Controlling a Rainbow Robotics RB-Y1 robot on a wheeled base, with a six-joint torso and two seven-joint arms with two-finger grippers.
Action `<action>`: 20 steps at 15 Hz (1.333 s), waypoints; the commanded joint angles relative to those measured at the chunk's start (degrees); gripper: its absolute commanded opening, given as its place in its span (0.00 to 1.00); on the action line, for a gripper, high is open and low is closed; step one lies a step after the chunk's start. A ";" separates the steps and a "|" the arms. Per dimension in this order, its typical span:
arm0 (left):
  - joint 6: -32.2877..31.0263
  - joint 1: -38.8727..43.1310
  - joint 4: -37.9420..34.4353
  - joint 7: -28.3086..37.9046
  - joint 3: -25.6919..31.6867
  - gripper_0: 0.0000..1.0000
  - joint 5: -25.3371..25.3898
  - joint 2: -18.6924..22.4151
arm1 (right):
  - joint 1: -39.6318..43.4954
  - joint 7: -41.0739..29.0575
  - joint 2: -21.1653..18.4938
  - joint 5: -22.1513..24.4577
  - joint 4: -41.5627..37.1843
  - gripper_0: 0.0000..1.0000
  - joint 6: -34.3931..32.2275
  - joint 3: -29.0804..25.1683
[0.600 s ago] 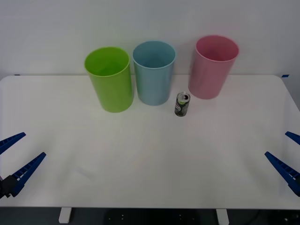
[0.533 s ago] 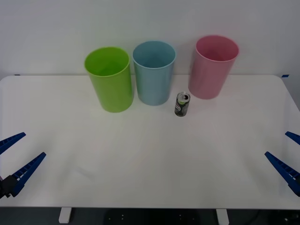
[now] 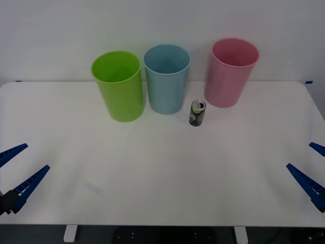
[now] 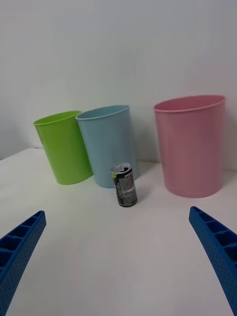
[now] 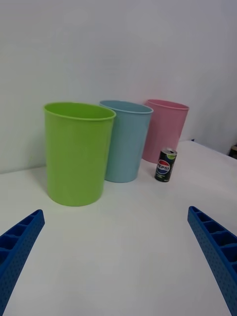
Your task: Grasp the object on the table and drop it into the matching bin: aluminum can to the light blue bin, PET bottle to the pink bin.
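Observation:
A small dark aluminum can (image 3: 197,113) with a silver top stands upright on the white table (image 3: 162,173), just in front of the gap between the light blue bin (image 3: 166,79) and the pink bin (image 3: 232,72). The can (image 4: 125,185) also appears in the right wrist view, and in the left wrist view the can (image 5: 166,165) shows its red-and-blue logo. My left gripper (image 3: 15,173) waits open at the table's near left corner. My right gripper (image 3: 311,173) waits open at the near right corner. Both are far from the can, holding nothing.
A lime green bin (image 3: 118,85) stands left of the blue one, close beside it. All three bins line the table's far edge against a white wall. Bare tabletop stretches between the grippers and the can.

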 commanded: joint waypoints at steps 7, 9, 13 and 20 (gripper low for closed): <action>0.00 0.01 0.00 0.00 0.00 1.00 0.00 0.00 | -0.60 4.38 -0.08 3.07 0.41 1.00 8.14 7.55; 0.00 0.01 0.00 0.00 0.00 1.00 0.00 0.00 | -0.78 8.43 -0.08 3.33 0.50 1.00 11.22 9.66; 0.00 0.01 0.00 0.00 0.00 1.00 0.00 0.00 | -1.22 13.26 0.01 3.24 0.50 1.00 18.86 14.85; 0.00 0.01 0.00 0.00 0.00 1.00 0.00 0.00 | -4.47 14.05 1.33 4.65 0.50 1.00 30.29 22.67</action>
